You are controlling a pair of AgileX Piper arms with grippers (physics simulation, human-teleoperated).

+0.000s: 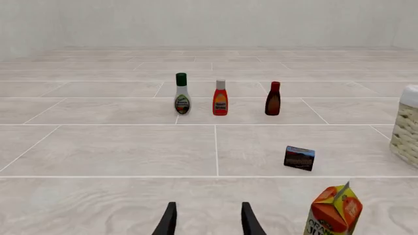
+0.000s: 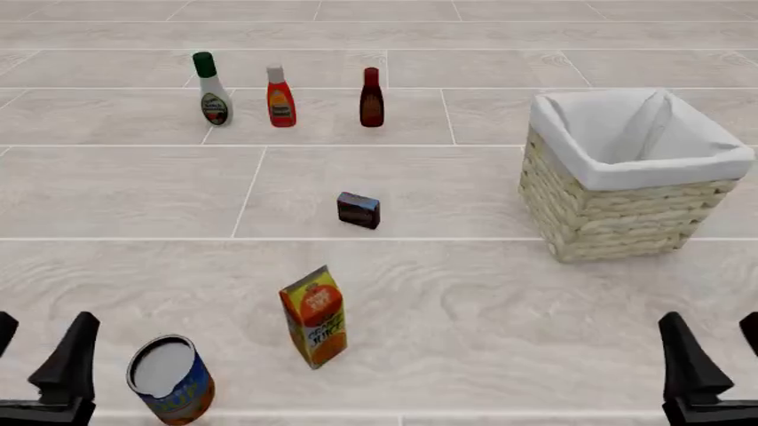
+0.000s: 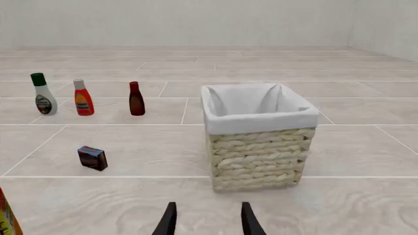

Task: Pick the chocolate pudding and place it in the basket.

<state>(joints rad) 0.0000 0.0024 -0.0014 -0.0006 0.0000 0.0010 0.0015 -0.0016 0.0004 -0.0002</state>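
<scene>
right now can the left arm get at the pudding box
Probably yes. The pudding box lies alone on open table ahead of the left gripper, jaws apart. The juice carton stands nearer, slightly off the direct line.

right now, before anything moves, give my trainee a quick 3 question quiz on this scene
1. True or false: the chocolate pudding lies inside the basket.
2. How many bottles stand in the far row?
3. Which item stands nearest the left tool: A) orange juice carton B) can C) basket?

Key:
1. False; it sits on the table, left of the basket.
2. Three.
3. B.
</scene>
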